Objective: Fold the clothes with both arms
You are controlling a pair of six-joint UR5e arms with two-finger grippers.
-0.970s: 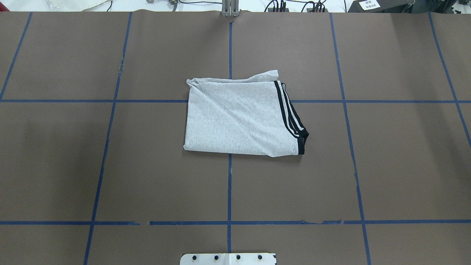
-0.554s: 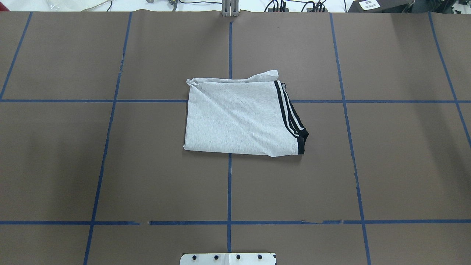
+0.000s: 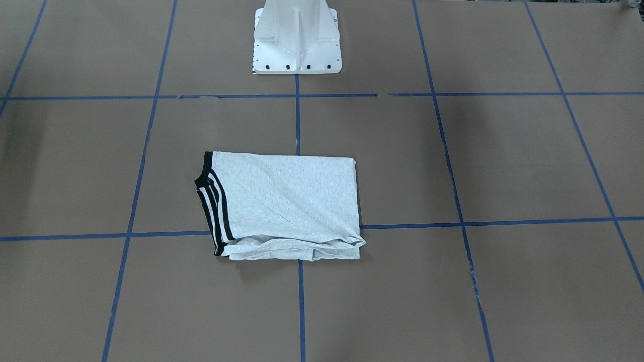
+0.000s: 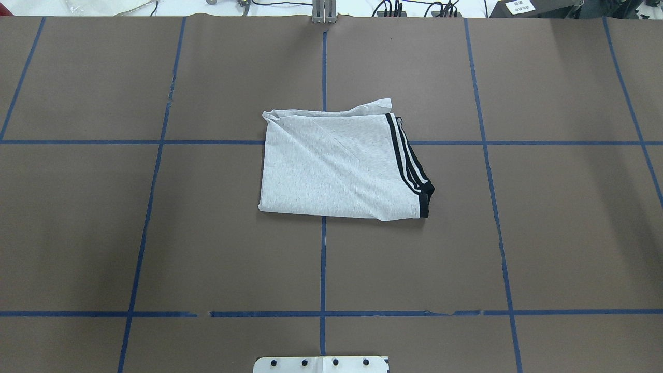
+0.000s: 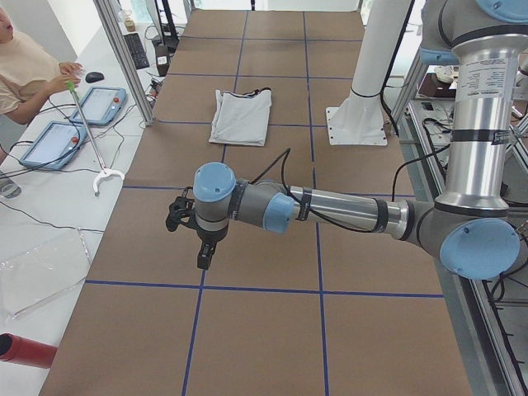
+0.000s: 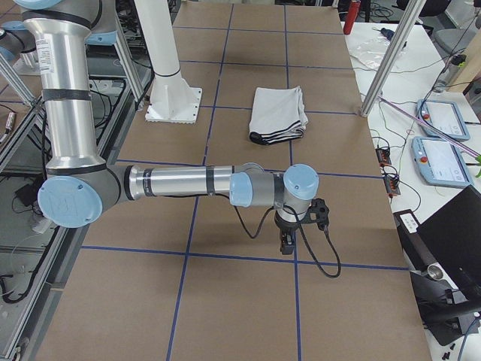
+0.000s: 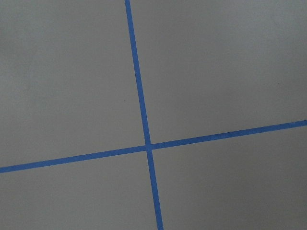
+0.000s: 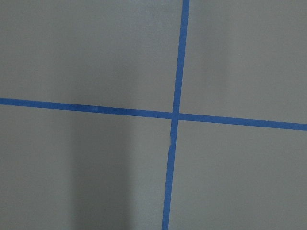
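Brown paper gridded with blue tape (image 4: 322, 269) covers the worktop (image 4: 570, 233), and the robot's white pedestal base (image 3: 297, 40) is bolted at its near edge. Out toward either end, the left arm (image 5: 346, 210) and the right arm (image 6: 180, 183) reach low and level over the paper, well apart from the garment. The left hand (image 5: 201, 260) and the right hand (image 6: 285, 244) each point straight down. Both show only in the side views, so it cannot be told whether their fingers are spread or pressed together. Each wrist camera looks down on a tape crossing on the paper.

Beyond the base, at mid-worktop, the folded heather-grey T-shirt (image 4: 331, 166) lies flat across the centre tape line, covering one crossing. Its long axis runs side to side across the robot's front. The short end with the black stripes (image 4: 406, 160) and black trim points to the robot's right, and the plain end points to its left. The smooth folded edge faces the base, while the loose, layered edges face the operators' side.

Farther off, past the worktop's far edge, cables (image 4: 414, 8) trail over a white table. A person (image 5: 25, 66) in a beige top sits there by two teach pendants (image 5: 99, 106).
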